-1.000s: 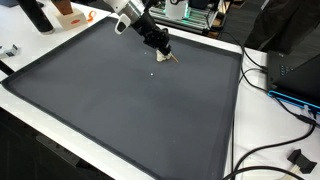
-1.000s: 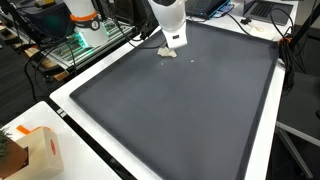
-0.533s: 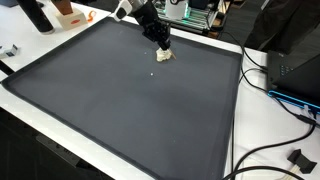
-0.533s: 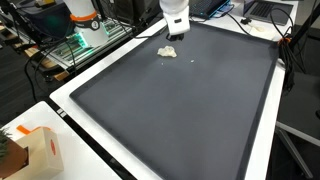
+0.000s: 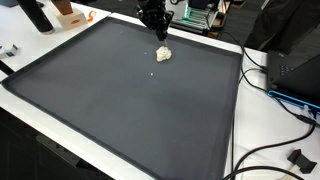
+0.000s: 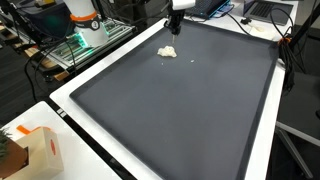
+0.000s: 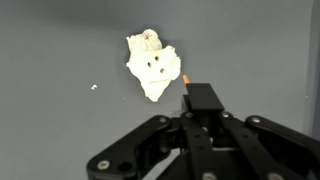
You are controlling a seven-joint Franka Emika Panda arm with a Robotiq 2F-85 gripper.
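Lifts the tool up off the white lump, narrow and holding a thin stick, and leaves that lump lying loose near an edge of the dark mat, pricked with the stick, apparently.

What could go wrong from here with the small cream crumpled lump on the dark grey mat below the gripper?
1. The small cream crumpled lump looks soft and irregular; the black gripper above it seems closed in the wrist view, so coming back down could squash or shove it.
2. A tiny white crumb lies apart from it on the dark grey mat, so handling may scatter more bits.
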